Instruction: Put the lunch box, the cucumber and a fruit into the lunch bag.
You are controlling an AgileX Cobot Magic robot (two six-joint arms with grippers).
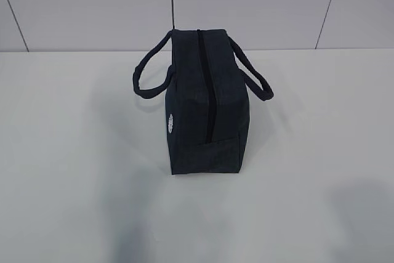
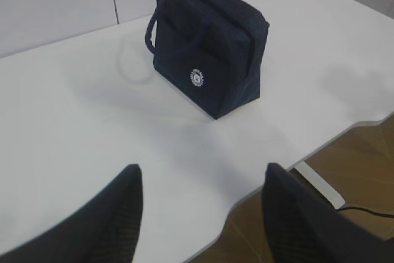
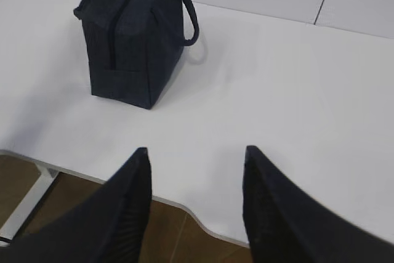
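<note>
lunch bag (image 1: 206, 106), dark navy, zipped shut, stands upright on white table (image 1: 74, 183).

Lunch bag (image 1: 206, 100): dark navy fabric, black zipper line, small round white logo (image 2: 196, 77). Table (image 1: 68, 170): plain white. Wall panels (image 1: 86, 4): pale grey with dark seams. Floor (image 3: 166, 232): brown.

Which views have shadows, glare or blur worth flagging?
Exterior view: lunch bag so dark its fabric detail is lost; soft grey shadows on the table, no glare. Left wrist view: soft overall, left gripper fingers blurred at the frame bottom. Right wrist view: right gripper fingers likewise blurred, bag fairly sharp.
</note>
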